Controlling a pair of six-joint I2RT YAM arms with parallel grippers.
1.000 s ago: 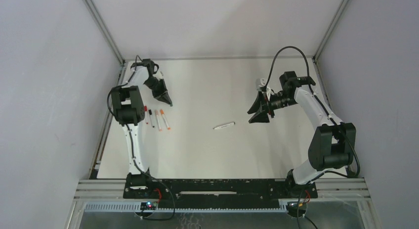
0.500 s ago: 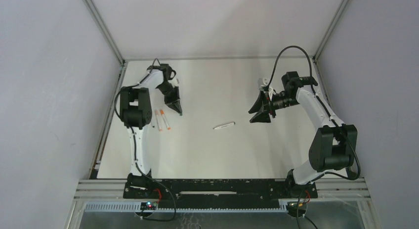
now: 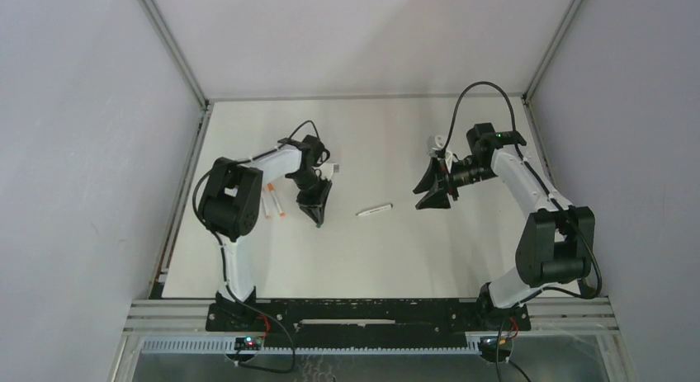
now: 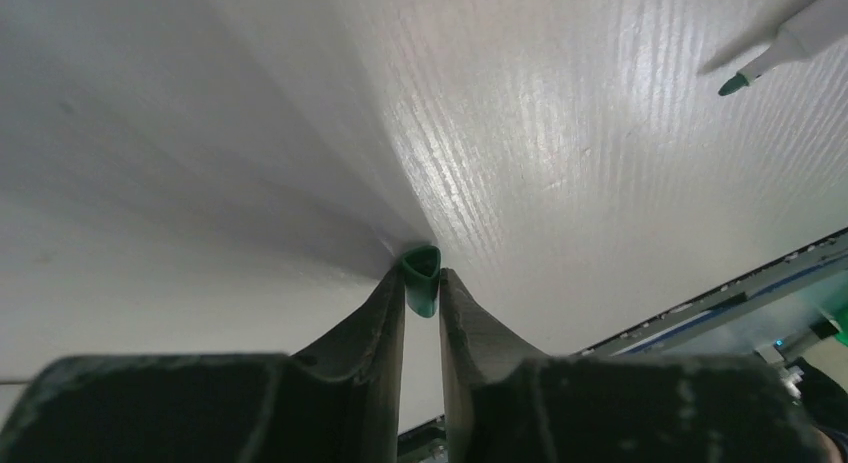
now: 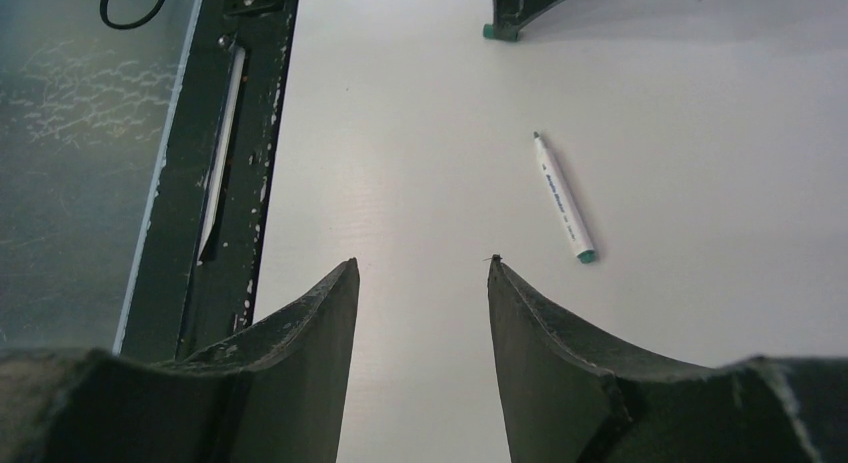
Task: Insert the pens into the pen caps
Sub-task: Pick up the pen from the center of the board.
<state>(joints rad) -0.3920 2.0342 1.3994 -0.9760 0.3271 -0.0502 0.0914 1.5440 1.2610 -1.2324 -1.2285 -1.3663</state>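
**A:** What is on the table [image 3: 371,134]?

**B:** Seen from above, a pale table with two robot arms reaching in from its near edge. A green-tipped pen [image 3: 374,209], white-barrelled and uncapped, lies flat near the middle. Its tip points towards 8 o'clock.

**A:** Where is the left gripper [image 3: 318,210]?

**B:** At about 9 o'clock from that pen, near it but apart, pointing down at the table. In its wrist view the two dark fingertips are pinched on a small green cap [image 4: 421,293]. The cap's open mouth faces towards the camera, just over the table surface. The pen [image 4: 790,45] appears at 2 o'clock in that view, with its green nib towards the gripper.

**A:** And the right gripper [image 3: 433,192]?

**B:** At about 2 o'clock from the pen, also near it. Its wrist view shows the fingers spread apart with only bare table between them, so it holds nothing. There the pen [image 5: 563,196] lies at 1 o'clock from the fingertips. At 12 o'clock the tip of the left gripper shows with the green cap [image 5: 489,31].

**A:** Any other pens?

**B:** Two other pens [image 3: 272,202] lie side by side at 9 o'clock on the table, beyond the left arm. They are white with orange-red near ends. I cannot tell whether they are capped.
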